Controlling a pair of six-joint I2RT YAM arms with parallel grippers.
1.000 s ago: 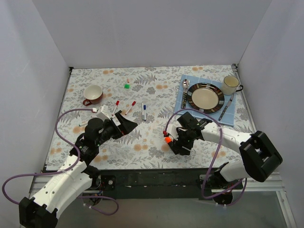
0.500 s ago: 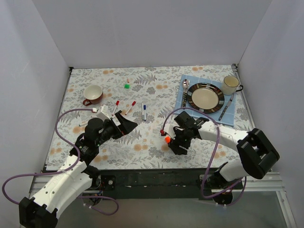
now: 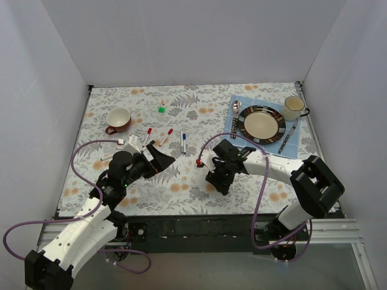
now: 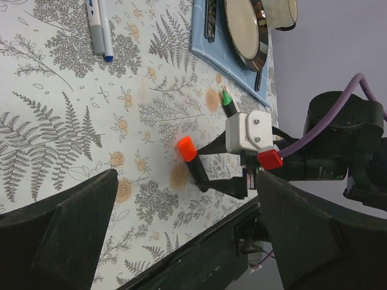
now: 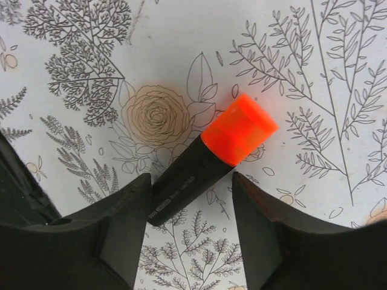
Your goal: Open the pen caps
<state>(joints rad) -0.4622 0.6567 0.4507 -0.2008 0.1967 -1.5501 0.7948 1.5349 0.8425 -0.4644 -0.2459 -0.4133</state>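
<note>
Arms: two robot arms reach in from the near edge of a table (image 3: 199,96) covered in a fern-print cloth.
Left gripper (image 3: 158,158): near left, held above the cloth, jaws spread wide with nothing between them.
Right gripper (image 5: 188,202): near centre, low over the cloth, jaws spread on either side of a black pen. A gap shows beside one finger, so it is not pinching.
Black pen (image 5: 181,181): lies flat on the cloth, its barrel slanting between the right gripper's fingers.
Orange cap (image 5: 239,128): fitted on the black pen's end, sticking out just past the fingertips and clear of both.
Green-ended pen (image 4: 226,98): just beside the right wrist; I cannot tell whether it is capped.
Blue-capped pen (image 3: 183,142): white barrel, lying flat in the middle of the table.
Red-capped pens (image 3: 167,134): two white barrels lying just left of the blue-capped pen.
Green-capped pen (image 3: 162,107): farther back, lying alone.
Red cup (image 3: 118,119): far left, upright.
Blue mat (image 3: 295,147): far right, under a plate (image 3: 261,124), with a spoon (image 3: 236,109) to the plate's left and a knife (image 3: 289,136) to its right.
Mug (image 3: 294,107): far right corner, just beside the plate.
</note>
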